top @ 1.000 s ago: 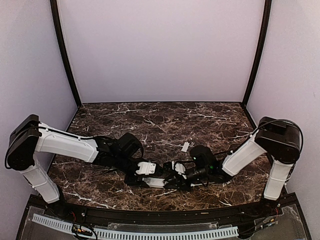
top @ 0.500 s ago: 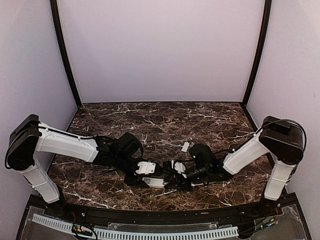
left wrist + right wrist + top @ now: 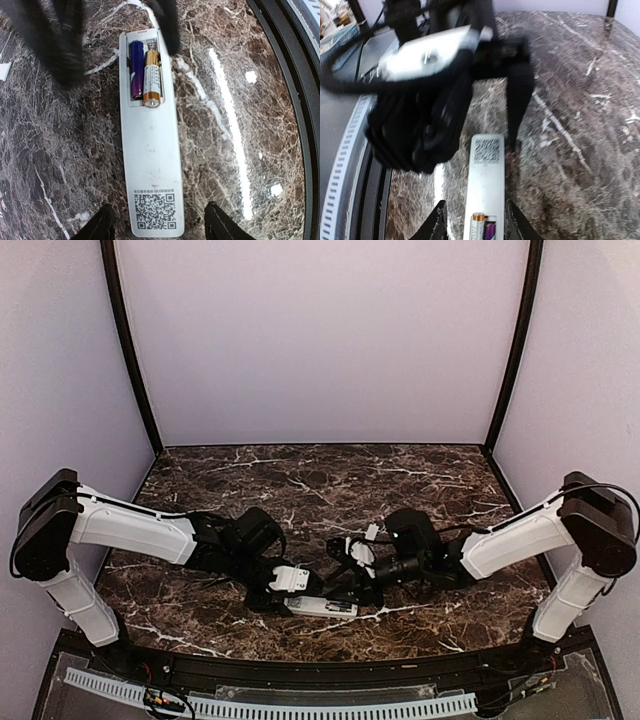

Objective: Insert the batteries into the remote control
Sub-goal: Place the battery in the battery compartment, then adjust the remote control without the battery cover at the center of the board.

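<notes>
Two spread fingers of the left gripper [image 3: 160, 220] flank the remote control's [image 3: 152, 165] coded end; its long axis runs straight ahead. Farther along, both batteries [image 3: 145, 75] sit in the open bay, below the right gripper's [image 3: 476, 220] spread fingers. Farther off, leftward, lies a small white piece [image 3: 370, 533], likely the cover.

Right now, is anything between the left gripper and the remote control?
Nothing visible. The left gripper straddles the remote control at its QR-code end, jaws open, with only bare marble table in the gaps on either side.
</notes>
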You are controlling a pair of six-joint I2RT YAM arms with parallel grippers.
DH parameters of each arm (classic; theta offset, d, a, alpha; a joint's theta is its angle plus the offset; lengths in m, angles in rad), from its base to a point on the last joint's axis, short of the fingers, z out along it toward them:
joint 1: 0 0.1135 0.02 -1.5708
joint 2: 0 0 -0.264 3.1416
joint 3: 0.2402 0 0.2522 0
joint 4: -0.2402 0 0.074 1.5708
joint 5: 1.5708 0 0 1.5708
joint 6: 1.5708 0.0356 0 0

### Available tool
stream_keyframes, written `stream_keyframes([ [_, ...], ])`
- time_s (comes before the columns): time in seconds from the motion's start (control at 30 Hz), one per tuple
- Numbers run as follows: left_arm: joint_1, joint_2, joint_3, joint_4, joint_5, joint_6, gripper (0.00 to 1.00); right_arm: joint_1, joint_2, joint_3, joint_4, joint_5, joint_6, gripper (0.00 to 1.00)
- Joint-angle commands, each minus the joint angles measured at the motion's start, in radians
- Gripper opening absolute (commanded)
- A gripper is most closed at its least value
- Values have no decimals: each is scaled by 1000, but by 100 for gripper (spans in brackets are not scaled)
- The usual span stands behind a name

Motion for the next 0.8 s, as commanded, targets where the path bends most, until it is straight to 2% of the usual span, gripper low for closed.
stream_keyframes([
  [0.0,5,-26,-16,-71,-41,46,61,-22,-117,47,-42,126,118,38],
  [0.2,6,20,4,-81,-36,23,61,-53,-263,59,-96,358,182,49],
  [0.23,6,25,9,-83,-40,21,61,-56,-290,53,-78,419,220,55],
  [0.3,6,41,21,-91,-43,18,61,-65,-364,29,-39,568,368,95],
  [0.33,6,52,28,-96,-44,18,60,-69,-405,5,-10,622,421,98],
  [0.4,6,61,36,-105,-45,19,59,-88,-487,-38,35,636,464,99],
  [0.43,6,63,38,-108,-43,21,58,-99,-507,-35,4,614,469,99],
  [0.57,4,84,64,-151,-14,7,53,-106,-489,114,-334,591,504,94],
  [0.77,-18,122,118,-183,-9,-70,48,-106,-449,219,-738,677,738,91],
])
